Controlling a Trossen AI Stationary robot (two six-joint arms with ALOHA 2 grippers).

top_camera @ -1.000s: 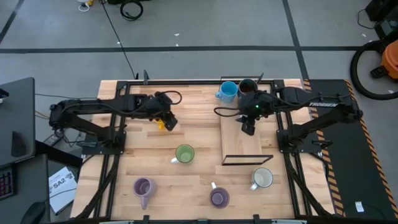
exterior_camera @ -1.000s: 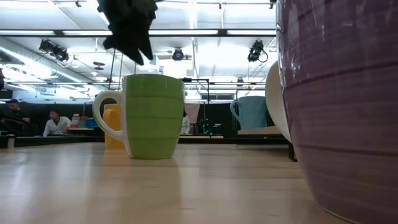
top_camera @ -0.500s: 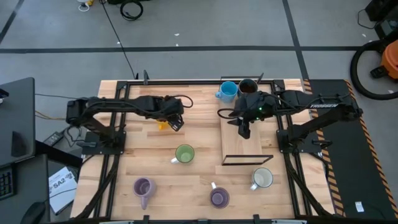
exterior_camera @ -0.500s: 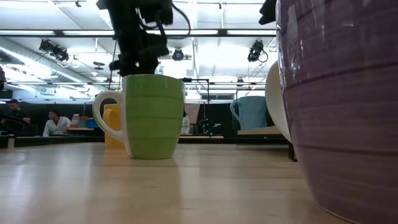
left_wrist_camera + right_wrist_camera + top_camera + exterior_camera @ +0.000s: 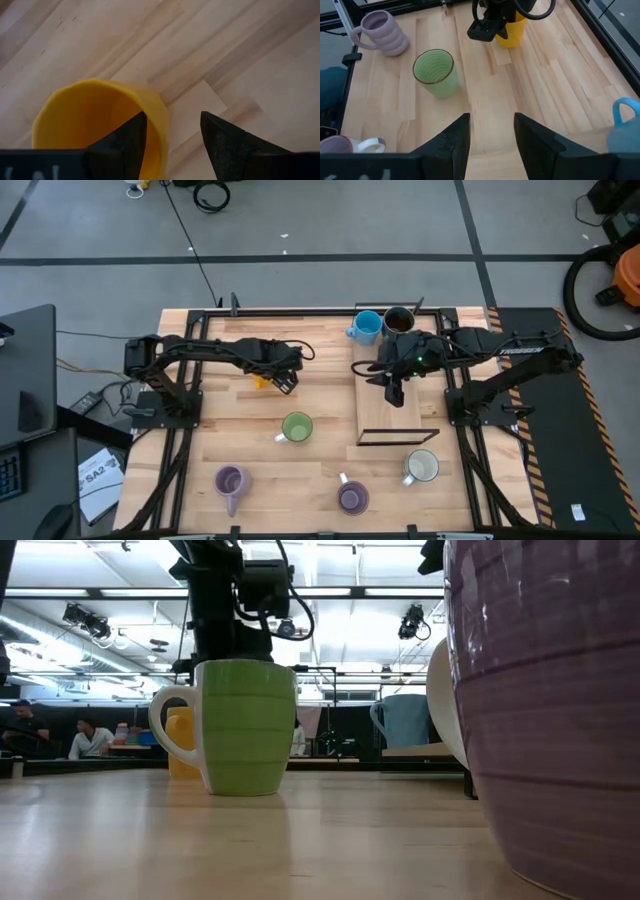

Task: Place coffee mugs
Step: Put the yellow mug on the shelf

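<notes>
Reaching farther along the tabletop's far half than a second ago, the left gripper [image 5: 170,142] now straddles the yellow mug's [image 5: 95,127] rim, fingers spread, one inside, one outside. Spread too, the right gripper [image 5: 391,389] hovers over the raised board [image 5: 390,420] near the blue mug [image 5: 365,326].

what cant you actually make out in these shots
- Yellow mug, high view: mostly covered by the left end effector.
- Near purple mug, low view: cut off by the picture's edges.
- White mug, low view: not visible at all.
</notes>
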